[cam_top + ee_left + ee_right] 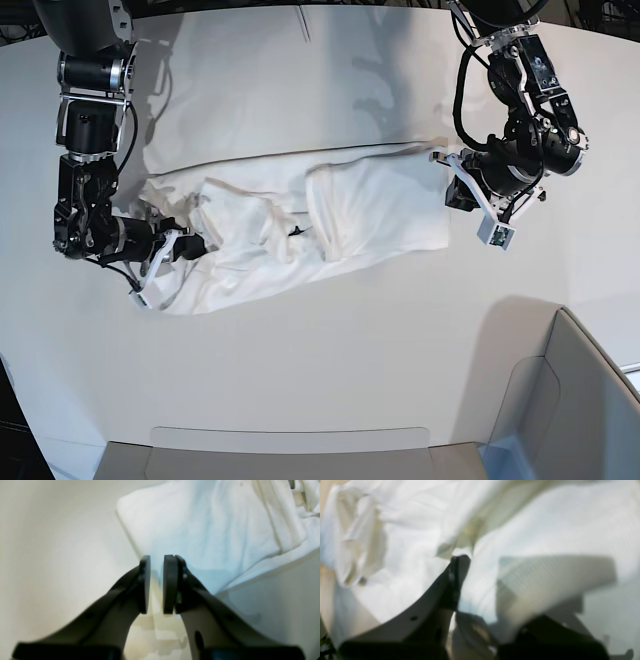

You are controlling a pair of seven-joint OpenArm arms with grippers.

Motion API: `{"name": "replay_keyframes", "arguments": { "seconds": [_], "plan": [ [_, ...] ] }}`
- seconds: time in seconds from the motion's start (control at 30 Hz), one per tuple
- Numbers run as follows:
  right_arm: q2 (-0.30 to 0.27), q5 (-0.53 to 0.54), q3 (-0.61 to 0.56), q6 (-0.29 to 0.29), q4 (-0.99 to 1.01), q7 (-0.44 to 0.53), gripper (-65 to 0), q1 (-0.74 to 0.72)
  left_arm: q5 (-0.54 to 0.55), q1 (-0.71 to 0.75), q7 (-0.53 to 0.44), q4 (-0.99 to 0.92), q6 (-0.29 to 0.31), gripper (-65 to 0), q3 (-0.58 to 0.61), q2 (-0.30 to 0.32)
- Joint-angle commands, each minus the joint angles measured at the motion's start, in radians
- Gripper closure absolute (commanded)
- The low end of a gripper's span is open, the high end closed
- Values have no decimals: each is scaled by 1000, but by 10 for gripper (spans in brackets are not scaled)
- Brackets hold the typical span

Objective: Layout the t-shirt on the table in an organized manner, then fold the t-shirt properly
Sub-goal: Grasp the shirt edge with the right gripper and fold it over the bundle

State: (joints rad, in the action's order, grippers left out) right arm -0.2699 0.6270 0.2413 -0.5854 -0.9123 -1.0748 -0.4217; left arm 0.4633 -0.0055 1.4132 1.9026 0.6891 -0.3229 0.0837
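Across the middle of the large white smooth worktop lies the white cloth t-shirt, spread sideways and wrinkled toward the right arm's edge. The right gripper has cloth bunched over its fingers, apparently clenched on the t-shirt to pull it flat. The left gripper waits just beside the other end, fingers nearly together, grasping nothing.

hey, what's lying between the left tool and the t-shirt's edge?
Nothing: only bare table between the left tool and the t-shirt, in the left wrist view.
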Motion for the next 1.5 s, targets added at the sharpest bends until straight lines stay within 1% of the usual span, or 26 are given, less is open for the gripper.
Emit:
{"name": "replay_keyframes", "arguments": {
  "seconds": [0.0,0.03,0.13,0.23,0.27,0.33,0.47,0.53,0.57,0.67,0.77,0.9,1.1,1.17,1.33,1.47],
  "plan": [
    [-38,-37,7,38,-27,-9,0,-22,10,-14,-17,16,4,-90,-5,6],
    [-52,-37,8,66,-54,-3,0,-22,9,-14,-17,16,4,-90,-6,6],
    [-70,-39,5,160,-150,18,0,-13,7,-14,-17,16,4,-90,-6,8],
    [-70,-40,-4,262,-290,18,0,20,7,-8,-17,16,4,-90,-6,8],
    [-68,-40,-24,292,-347,18,0,36,7,0,-17,16,4,-90,-6,8],
    [-67,-40,-92,351,-460,18,0,68,7,6,-17,16,4,-90,-8,8],
    [-61,-37,-247,494,-640,18,0,106,7,8,-17,16,4,-90,-8,8],
    [-45,-35,-316,543,-693,18,0,109,7,8,-17,16,4,-90,-8,9],
    [-36,-35,-342,557,-707,17,0,109,7,8,-17,16,2,-90,-8,20],
    [-9,-35,-391,572,-741,17,0,109,7,9,-17,16,2,-90,-8,31],
    [25,-35,-400,572,-773,17,0,108,7,35,-17,16,1,-90,-9,64],
    [68,-39,-409,572,-782,17,0,102,5,57,-17,16,1,-90,-9,87],
    [97,-42,-472,572,-779,20,0,86,5,66,-17,16,2,-90,-9,90],
    [111,-46,-472,572,-767,21,0,86,5,68,-17,16,4,-90,-9,90],
    [179,-151,-474,572,-654,23,0,63,5,68,-17,16,4,-90,-9,90],
    [226,-207,-488,563,-630,25,0,63,5,89,-17,16,4,-90,-9,90]
  ]
}}
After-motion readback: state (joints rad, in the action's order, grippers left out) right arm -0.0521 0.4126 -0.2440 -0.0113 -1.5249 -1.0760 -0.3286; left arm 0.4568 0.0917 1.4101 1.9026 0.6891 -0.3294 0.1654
